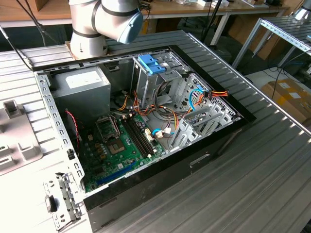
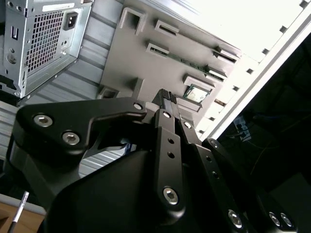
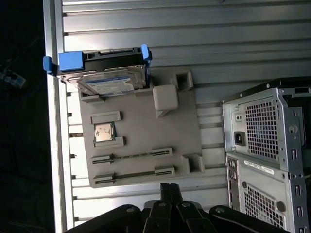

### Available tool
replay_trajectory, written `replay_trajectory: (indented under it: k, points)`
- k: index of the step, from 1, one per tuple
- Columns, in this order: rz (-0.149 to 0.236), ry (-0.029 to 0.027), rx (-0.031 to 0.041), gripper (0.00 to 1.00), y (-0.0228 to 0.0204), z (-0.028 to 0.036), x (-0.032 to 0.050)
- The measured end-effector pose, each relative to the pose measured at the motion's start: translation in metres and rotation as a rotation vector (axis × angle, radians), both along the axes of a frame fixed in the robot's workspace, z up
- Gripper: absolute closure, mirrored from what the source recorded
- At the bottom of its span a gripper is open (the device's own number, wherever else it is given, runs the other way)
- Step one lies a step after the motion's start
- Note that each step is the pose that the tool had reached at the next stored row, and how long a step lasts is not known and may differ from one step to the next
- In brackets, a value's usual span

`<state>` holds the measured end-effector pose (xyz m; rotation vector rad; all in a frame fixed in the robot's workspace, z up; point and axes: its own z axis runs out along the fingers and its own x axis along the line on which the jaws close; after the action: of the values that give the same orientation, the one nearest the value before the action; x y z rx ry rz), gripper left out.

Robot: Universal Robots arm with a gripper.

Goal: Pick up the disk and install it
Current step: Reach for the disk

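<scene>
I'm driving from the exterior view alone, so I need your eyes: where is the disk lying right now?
Observer: In the first wrist view, the disk rests at one end of the grey fixture tray.
Operator: Is the pincer on it?
Observer: No. The pincer is shut on nothing and sits at the tray's far end from the disk.
Operator: What else sits on that tray?
Observer: A small square chip lies in a pocket between the disk and two long slots.
</scene>
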<state>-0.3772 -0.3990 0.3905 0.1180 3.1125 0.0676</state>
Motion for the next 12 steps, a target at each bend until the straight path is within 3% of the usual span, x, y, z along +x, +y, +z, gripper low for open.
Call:
replay_trajectory:
  k: [12]
  points:
    - [0.0,0.0001,0.0,0.89,0.0,-0.0001,-0.0112]
